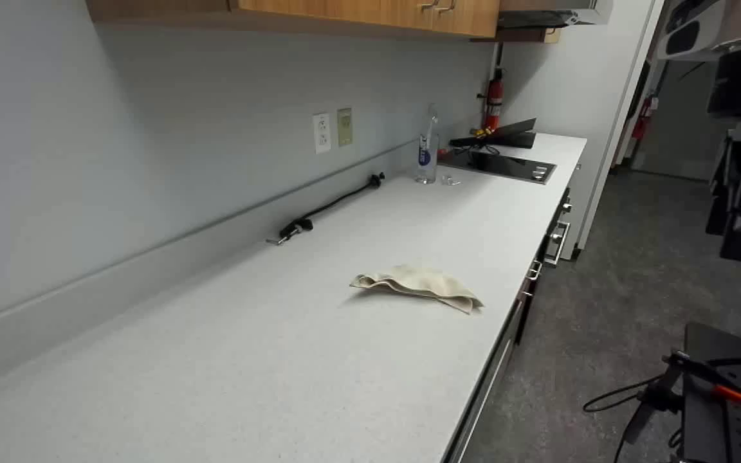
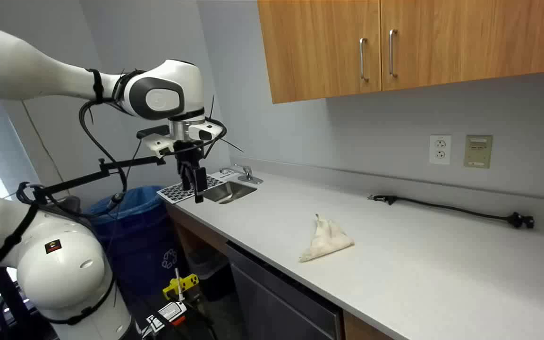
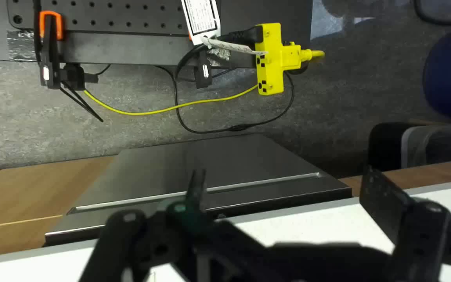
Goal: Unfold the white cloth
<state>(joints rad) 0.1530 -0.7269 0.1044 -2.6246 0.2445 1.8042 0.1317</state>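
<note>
The white cloth, cream in tone, lies folded and rumpled on the white countertop in both exterior views (image 1: pixel 419 285) (image 2: pixel 328 240). It forms a rough triangle with a raised, wavy fold, and layered edges show along one side. My gripper (image 3: pixel 286 180) is open, with its fingers wide apart and nothing between them in the wrist view. In the exterior views the gripper (image 1: pixel 734 238) (image 2: pixel 194 186) hangs above counter height, well away from the cloth. The cloth does not show in the wrist view.
The countertop (image 2: pixel 418 274) runs along the wall. A black cable with clamps (image 1: pixel 338 200) lies by the backsplash. A clear bottle (image 1: pixel 428 157) and cooktop (image 1: pixel 499 165) stand farther along. A sink (image 2: pixel 229 191) is at the opposite end. Wooden cabinets (image 2: pixel 324 47) hang above.
</note>
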